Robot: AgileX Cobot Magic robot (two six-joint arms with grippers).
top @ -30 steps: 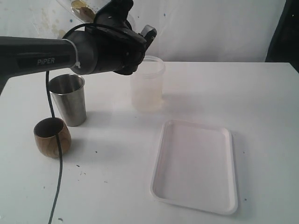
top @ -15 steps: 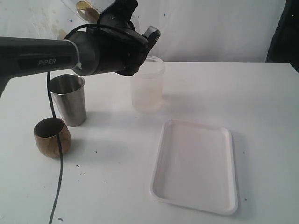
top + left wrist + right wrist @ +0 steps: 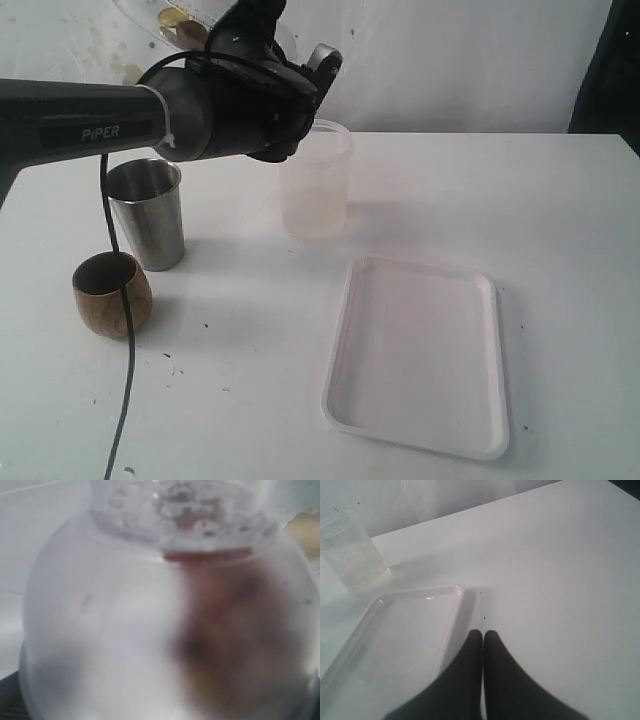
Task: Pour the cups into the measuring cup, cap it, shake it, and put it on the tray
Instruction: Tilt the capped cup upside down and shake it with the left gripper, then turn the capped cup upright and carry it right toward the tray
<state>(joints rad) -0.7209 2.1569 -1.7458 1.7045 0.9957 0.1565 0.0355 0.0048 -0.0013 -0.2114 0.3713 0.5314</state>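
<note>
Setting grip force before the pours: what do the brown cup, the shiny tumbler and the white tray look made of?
Brown cup: wood by the look, streaky grain, matte. Shiny tumbler: metal, probably stainless steel, given its grey mirror-like sheen and reflections. White tray: likely thin moulded plastic, smooth, faintly glossy, with a low rounded rim.

The exterior view looked slantwise down across the surface (image 3: pixel 560 220) toward a white wall (image 3: pixel 450 60), the left wrist view sat blurred against a tub (image 3: pixel 100 630), and the right wrist view looked down past the right end effector (image 3: pixel 483 636) at the tray (image 3: pixel 395 645) and measuring cup (image 3: pixel 352 550), both shared with the exterior view.
</note>
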